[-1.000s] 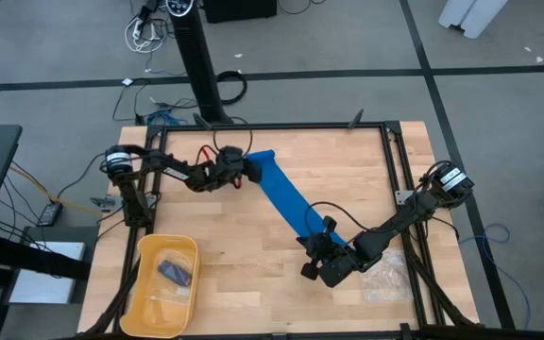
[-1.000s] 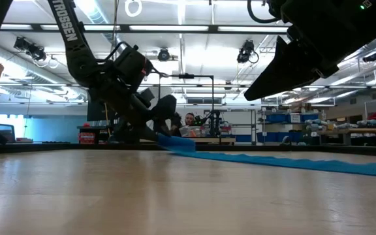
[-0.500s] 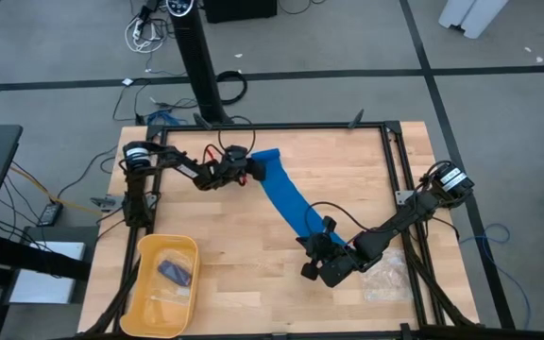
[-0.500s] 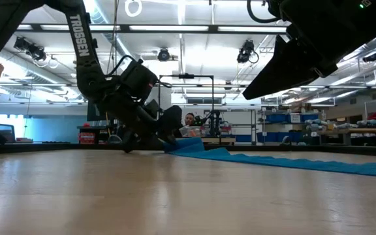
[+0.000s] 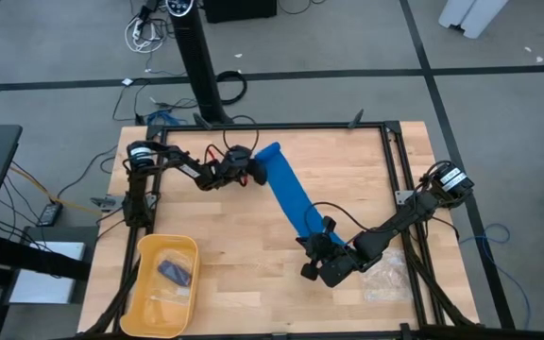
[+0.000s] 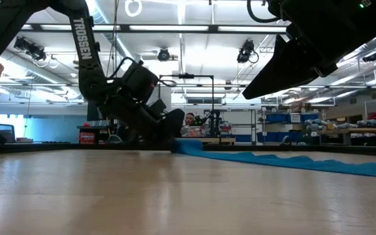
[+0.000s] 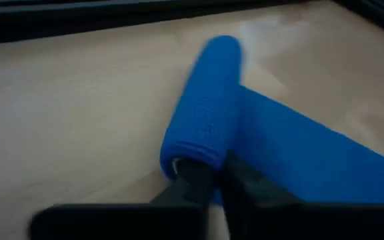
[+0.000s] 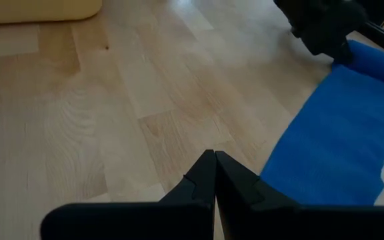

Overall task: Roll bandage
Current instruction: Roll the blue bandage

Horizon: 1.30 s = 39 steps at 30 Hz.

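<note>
On the wooden desk [image 5: 348, 179] the bandage [image 5: 291, 196] lies stretched out. The left gripper [image 7: 205, 175] has its jaws pinching the rolled end, ready to wind. The right gripper [image 8: 213, 163], jaws pressed together, hovers above the table near the free end.

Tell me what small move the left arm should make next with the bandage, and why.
Probably keep turning the left gripper to wind further: it is shut on the rolled end of the bandage, most of which lies flat toward the right gripper, which hovers near the far end.

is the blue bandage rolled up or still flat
Partly rolled: the bright blue fabric bandage has a short roll at the end held by the left claw; the rest lies flat.
</note>
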Motion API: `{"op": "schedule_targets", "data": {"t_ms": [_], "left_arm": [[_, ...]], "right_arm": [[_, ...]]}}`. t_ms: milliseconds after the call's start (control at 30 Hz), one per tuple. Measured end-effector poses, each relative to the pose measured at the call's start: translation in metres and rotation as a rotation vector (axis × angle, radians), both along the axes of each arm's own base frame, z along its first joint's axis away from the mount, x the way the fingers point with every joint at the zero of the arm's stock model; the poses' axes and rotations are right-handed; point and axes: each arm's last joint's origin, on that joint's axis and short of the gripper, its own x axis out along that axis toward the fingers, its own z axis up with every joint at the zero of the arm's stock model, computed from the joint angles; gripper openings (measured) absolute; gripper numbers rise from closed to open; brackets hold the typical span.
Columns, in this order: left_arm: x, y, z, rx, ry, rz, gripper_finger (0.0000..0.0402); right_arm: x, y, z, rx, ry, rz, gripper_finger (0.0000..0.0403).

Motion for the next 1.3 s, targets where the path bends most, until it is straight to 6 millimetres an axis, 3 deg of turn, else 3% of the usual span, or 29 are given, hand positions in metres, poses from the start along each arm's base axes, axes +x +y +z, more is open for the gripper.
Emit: {"op": "schedule_targets", "data": {"t_ms": [133, 400, 500, 700, 867, 1100, 1300], "left_arm": [[0.004, -0.006, 0.011, 0.057, -0.009, -0.076, 0.0016], [-0.009, -0.028, 0.066, 0.23, -0.022, -0.17, 0.0016], [-0.022, -0.045, 0.088, 0.295, -0.011, -0.232, 0.0016], [-0.051, -0.09, 0.118, 0.442, 0.002, -0.409, 0.0016], [-0.071, -0.133, 0.126, 0.571, -0.053, -0.642, 0.0016], [-0.088, -0.179, 0.137, 0.623, -0.176, -0.871, 0.0016], [-0.093, -0.198, 0.137, 0.625, -0.199, -0.935, 0.0016]], "right_arm": [[-0.001, 0.001, 0.0, -0.011, 0.004, 0.013, 0.0006], [0.0, 0.002, 0.001, -0.03, 0.009, 0.026, 0.0008], [-0.001, 0.002, 0.006, -0.052, -0.012, 0.022, 0.0008], [-0.011, 0.001, 0.035, -0.18, -0.098, -0.021, 0.0007], [-0.008, -0.007, 0.057, -0.235, -0.127, 0.011, 0.0003], [0.003, -0.005, 0.08, -0.293, -0.225, 0.143, 0.0001], [0.007, -0.001, 0.095, -0.312, -0.33, 0.239, 0.0001]]}}
